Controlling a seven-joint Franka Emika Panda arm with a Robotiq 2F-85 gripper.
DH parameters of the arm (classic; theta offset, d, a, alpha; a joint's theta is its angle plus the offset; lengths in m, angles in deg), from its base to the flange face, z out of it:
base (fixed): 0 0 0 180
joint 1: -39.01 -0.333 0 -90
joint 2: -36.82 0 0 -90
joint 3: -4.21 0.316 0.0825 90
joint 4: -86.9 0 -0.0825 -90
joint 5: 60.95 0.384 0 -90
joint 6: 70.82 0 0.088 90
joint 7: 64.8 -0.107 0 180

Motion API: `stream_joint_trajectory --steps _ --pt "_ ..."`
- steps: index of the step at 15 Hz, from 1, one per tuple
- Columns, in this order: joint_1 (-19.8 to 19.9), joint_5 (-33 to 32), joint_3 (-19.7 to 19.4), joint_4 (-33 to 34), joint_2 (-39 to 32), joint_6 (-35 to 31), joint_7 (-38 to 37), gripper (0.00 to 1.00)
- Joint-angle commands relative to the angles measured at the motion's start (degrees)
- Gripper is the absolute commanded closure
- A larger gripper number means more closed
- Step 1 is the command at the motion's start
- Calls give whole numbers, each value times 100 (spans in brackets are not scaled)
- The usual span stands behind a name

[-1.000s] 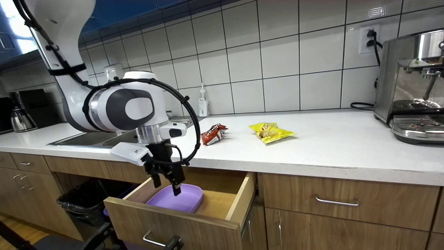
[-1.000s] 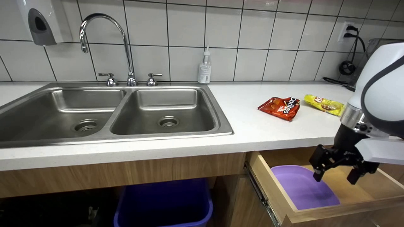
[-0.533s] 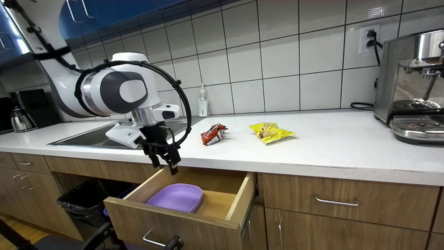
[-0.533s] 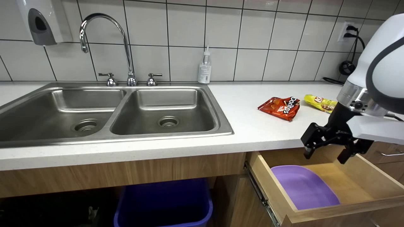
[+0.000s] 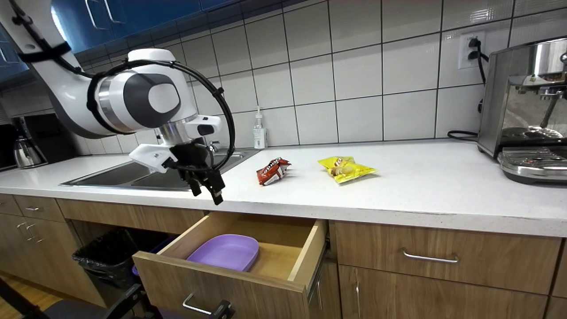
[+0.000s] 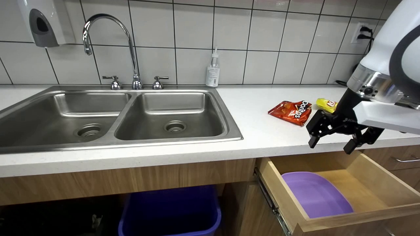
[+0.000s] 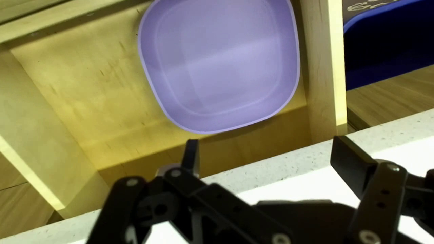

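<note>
Purple rounded-square tray (image 7: 220, 64) inside pale-wood drawer (image 7: 91, 88); black gripper (image 6: 331, 146) spread above

Gripper (image 6: 330, 146) is plain black; arm (image 5: 164, 98) white with dark grey patches, its cable (image 5: 230, 126) black. Dish (image 7: 220, 67) solid purple, a paler line along its rim. Drawer (image 5: 230, 288): front brown with streaky wood grain, inside honey-yellow with small dark flecks. Red crisp bag (image 6: 290, 113), white lettering; yellow crisp bag (image 5: 347, 170), red and tan print. Counter (image 5: 421, 186) white, its edge speckled grey in the wrist view. Wall tiles (image 5: 354, 73) off-white, crossed by a grid of dark lines. Upper cupboards (image 5: 146, 22) bright blue, bin (image 6: 170, 203) deep blue, bin liner (image 5: 102, 261) black. Sink (image 6: 231, 129) silver-grey.
</note>
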Motion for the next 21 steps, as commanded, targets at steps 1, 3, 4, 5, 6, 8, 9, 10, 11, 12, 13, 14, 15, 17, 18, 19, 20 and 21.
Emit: stream_joint_trajectory --steps 1,3,4,5,6,8,9,10,11,12,13,14,15,17,18,19,20,21 --pt "200 -79 134 278 193 497 15 0" --pt "241 -33 104 513 155 681 134 0" --pt "262 -4 88 639 132 765 204 0" --pt "285 27 71 778 98 854 280 0" --pt "304 77 59 905 69 931 370 0" --pt "362 182 18 1206 -39 1094 584 0" --pt "389 219 2 1332 -87 1154 668 0" --pt "417 263 -15 1474 -149 1235 770 0" --pt "447 292 -34 1621 -226 1298 865 0" --pt "475 313 -42 1748 -293 1354 940 0" --pt "503 341 -53 1896 -382 1410 1023 0" --pt "531 362 -67 2049 -479 1457 1094 0" --pt "552 396 -79 2187 -566 1508 1162 0" --pt "603 477 -107 2506 -773 1646 1306 0" --pt "628 491 -116 2662 -876 1708 1351 0" --pt "655 509 -122 2829 -988 1760 1416 0" --pt "676 519 -124 2976 -1087 1814 1462 0" --pt "694 526 -127 3158 -1212 1883 1499 0"
